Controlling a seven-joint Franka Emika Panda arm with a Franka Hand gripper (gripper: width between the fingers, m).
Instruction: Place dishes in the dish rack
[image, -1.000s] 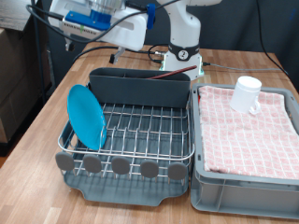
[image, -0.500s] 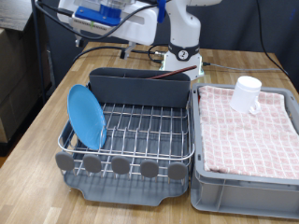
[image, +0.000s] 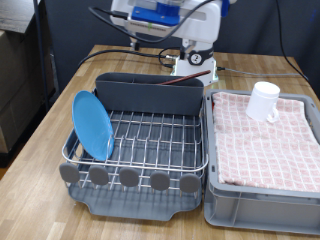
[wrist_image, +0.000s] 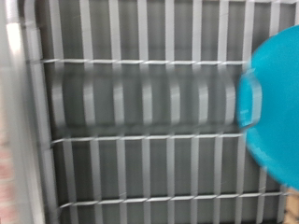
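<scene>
1. Near foreground, exterior view: dish rack (image: 140, 140), silver wire on a grey drip tray, row of round grey feet along its near edge. Dark grey caddy (image: 150, 92) runs across its far side.
2. In the rack: 1 light-blue plate (image: 92, 125), standing on edge at the exterior view's left end, flat face turned toward the right. Wrist view shows the plate's rim at one side over bare wires; picture is blurred.
3. In the caddy: a reddish-brown strip along the rim, probably the wooden spoon (image: 180, 83); too small to be sure.
4. Right of the rack, touching it: grey bin (image: 262, 190) with pink checkered cloth. 1 white mug (image: 264, 101) sits on the cloth at the far end, not in the rack.
5. Far, top of exterior view: gripper (image: 160, 15) high above the rack's far side. Fingers are apart. Nothing seen held.
6. Mug lies right of and well below the gripper, well apart.
</scene>
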